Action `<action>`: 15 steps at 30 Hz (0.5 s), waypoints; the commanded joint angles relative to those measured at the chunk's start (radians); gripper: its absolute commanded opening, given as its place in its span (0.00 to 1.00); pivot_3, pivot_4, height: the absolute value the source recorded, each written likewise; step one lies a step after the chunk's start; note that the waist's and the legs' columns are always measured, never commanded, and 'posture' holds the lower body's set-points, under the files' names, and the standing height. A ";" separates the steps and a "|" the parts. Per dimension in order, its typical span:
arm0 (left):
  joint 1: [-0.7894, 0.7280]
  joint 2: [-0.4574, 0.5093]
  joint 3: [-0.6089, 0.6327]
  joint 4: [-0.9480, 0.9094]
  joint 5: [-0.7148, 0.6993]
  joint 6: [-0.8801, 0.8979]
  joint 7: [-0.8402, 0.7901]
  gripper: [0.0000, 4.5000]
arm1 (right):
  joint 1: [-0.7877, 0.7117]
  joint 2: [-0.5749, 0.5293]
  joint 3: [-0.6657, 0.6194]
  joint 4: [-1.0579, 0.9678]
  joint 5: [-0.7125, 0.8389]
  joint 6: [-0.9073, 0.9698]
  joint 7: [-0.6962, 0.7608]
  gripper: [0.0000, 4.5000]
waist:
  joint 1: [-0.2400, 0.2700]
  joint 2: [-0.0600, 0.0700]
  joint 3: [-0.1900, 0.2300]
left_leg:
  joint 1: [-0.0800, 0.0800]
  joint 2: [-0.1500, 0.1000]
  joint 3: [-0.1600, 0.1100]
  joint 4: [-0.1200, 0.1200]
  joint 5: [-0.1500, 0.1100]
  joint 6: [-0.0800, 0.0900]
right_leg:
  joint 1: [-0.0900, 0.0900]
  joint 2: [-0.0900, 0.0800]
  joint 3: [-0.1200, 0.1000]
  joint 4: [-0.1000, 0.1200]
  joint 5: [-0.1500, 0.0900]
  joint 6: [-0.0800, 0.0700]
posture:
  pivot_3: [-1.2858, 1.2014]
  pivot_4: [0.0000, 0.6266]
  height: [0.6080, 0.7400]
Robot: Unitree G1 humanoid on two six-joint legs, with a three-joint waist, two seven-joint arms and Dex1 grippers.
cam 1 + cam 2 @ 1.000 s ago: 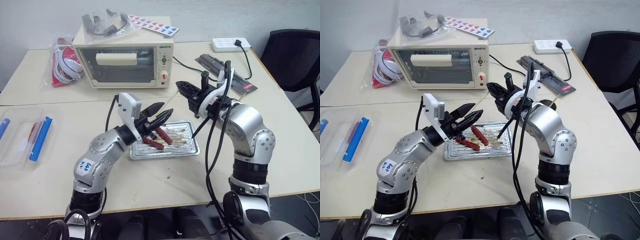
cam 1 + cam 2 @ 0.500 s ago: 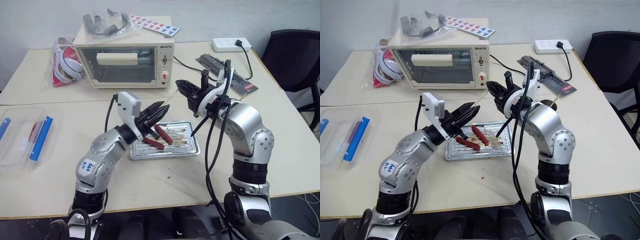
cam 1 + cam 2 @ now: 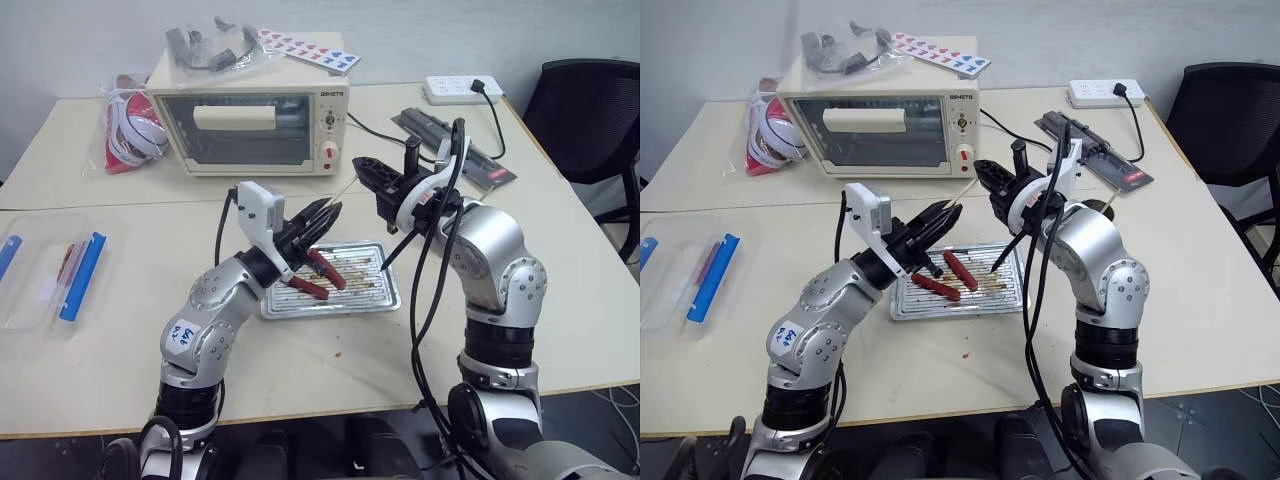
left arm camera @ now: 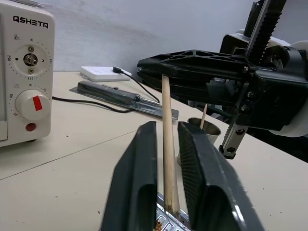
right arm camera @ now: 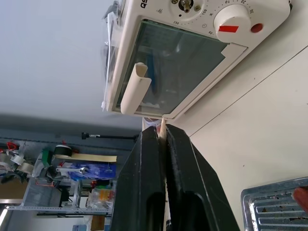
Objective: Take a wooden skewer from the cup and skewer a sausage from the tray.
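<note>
- Pale wooden skewer (image 4: pixel 167 144) is standing between both pincers above the tray (image 3: pixel 385 297): the right pincer (image 3: pixel 364 168) is clenching one end, the left pincer (image 3: pixel 322 213) is closing its fingers (image 4: pixel 137 192) on the other.
- Two reddish-brown sausages (image 3: pixel 326 268) are lying in the silver tray, just under the left pincer.
- The cup (image 4: pixel 204 128), holding another skewer, is sitting beyond the tray.
- A toaster oven (image 3: pixel 250 125) is standing further back on the beige surface (image 3: pixel 90 330).

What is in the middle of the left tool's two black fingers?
In the left wrist view, a wooden skewer stands upright between the left tool's fingers. Its upper end is held by the right tool.
</note>
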 commanded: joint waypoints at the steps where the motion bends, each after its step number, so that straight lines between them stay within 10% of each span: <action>1: -0.020 0.001 0.015 -0.042 -0.003 -0.015 0.009 0.01 | -0.005 -0.013 0.003 -0.019 0.031 0.002 0.011 0.00 | 0.000 0.000 0.000 | 0.000 0.000 0.000 0.000 0.000 0.000 | 0.000 0.000 0.000 0.000 0.000 0.000 | 0.52 0.24 1.00; 9: -0.028 0.001 0.022 -0.038 -0.008 -0.013 0.013 0.01 | 0.001 -0.026 0.010 -0.017 0.039 0.002 0.016 0.00 | 0.000 0.000 0.000 | 0.000 0.000 0.000 0.000 0.000 0.000 | 0.000 0.000 0.000 0.000 0.000 0.000 | 0.52 0.24 1.00; 15: -0.033 0.003 0.019 -0.038 -0.002 -0.020 0.012 0.32 | 0.001 -0.027 0.014 -0.016 0.041 -0.004 0.016 0.00 | 0.000 0.000 0.000 | 0.000 0.000 0.000 0.000 0.000 0.000 | 0.000 0.000 0.000 0.000 0.000 0.000 | 0.52 0.24 1.00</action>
